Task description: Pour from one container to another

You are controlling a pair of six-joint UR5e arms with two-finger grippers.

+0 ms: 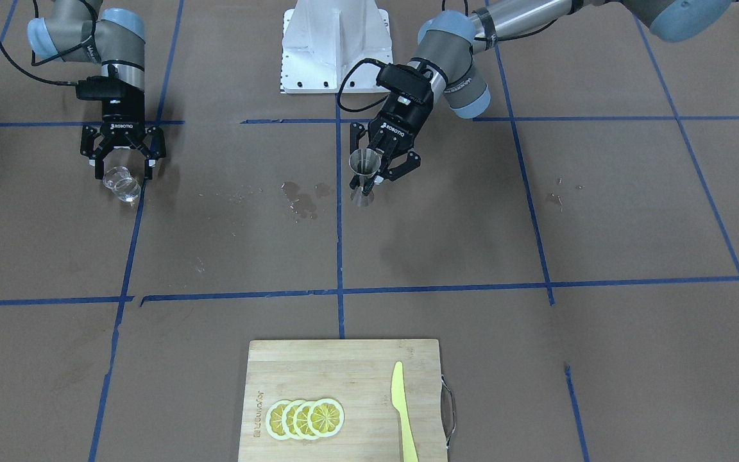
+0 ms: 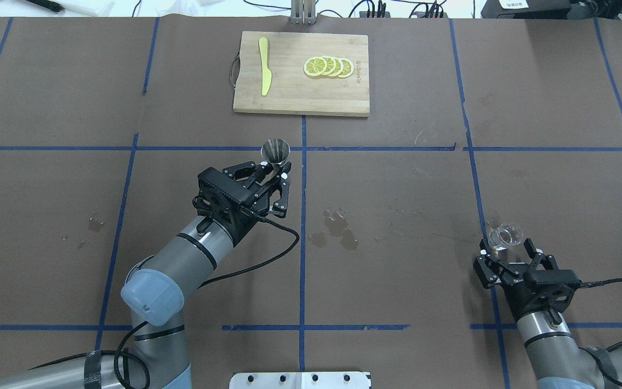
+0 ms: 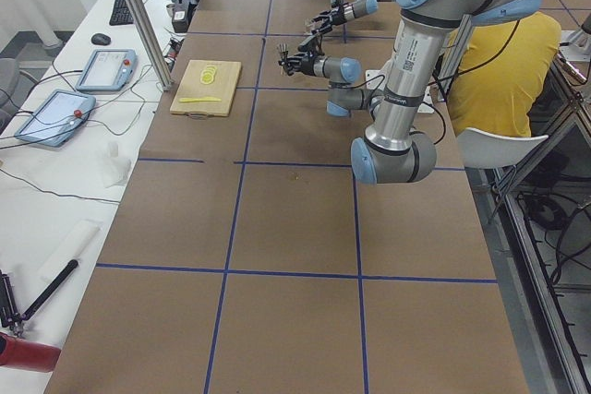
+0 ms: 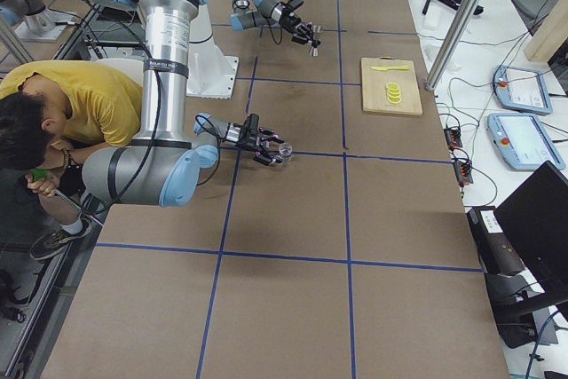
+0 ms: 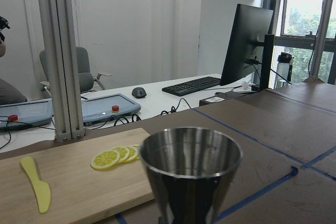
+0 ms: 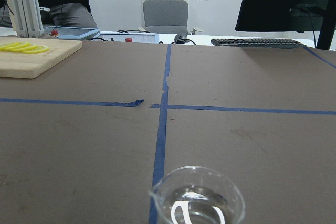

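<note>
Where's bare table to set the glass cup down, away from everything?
Bare: the far squares either side of the cutting board. Crowded: around the jigger in the left end effector, the wet spots beside it, and by the glass cup.

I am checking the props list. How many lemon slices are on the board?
4. The lemon slices lie in one overlapping row on the board, toward its end away from the knife. Another could be hidden under them, but none shows.

Brown table (image 2: pixel 532 178) with blue tape lines (image 2: pixel 208 148): wooden cutting board (image 2: pixel 300 92), wet spots (image 2: pixel 335 222), clear glass cup (image 2: pixel 505 236).
</note>
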